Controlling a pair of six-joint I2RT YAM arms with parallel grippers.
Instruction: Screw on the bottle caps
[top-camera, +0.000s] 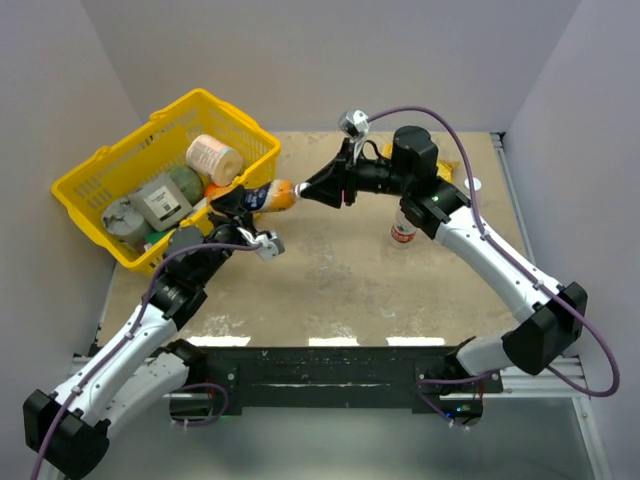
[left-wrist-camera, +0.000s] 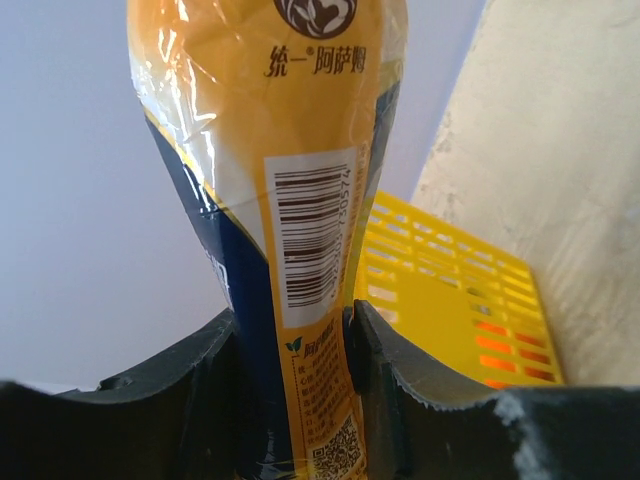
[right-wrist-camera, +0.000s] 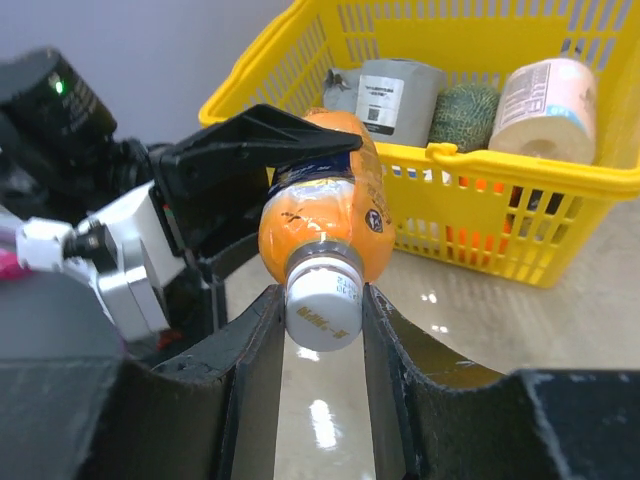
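Observation:
An orange drink bottle (top-camera: 272, 197) is held level above the table, its body clamped in my left gripper (top-camera: 243, 200). In the left wrist view the jaws (left-wrist-camera: 295, 340) press on the bottle's yellow label (left-wrist-camera: 305, 200). A white bottle cap (right-wrist-camera: 322, 300) sits on the bottle's neck. My right gripper (right-wrist-camera: 322, 312) is shut on that cap, one finger on each side. From above, the right gripper (top-camera: 304, 190) meets the bottle's mouth end and hides the cap. A small white round piece (top-camera: 473, 184) lies at the far right.
A yellow basket (top-camera: 95, 205) at the back left holds paper rolls (top-camera: 212, 158) and other items. A second bottle with a red and white label (top-camera: 403, 230) stands under my right forearm. A yellow bag (top-camera: 452, 168) shows behind the right arm.

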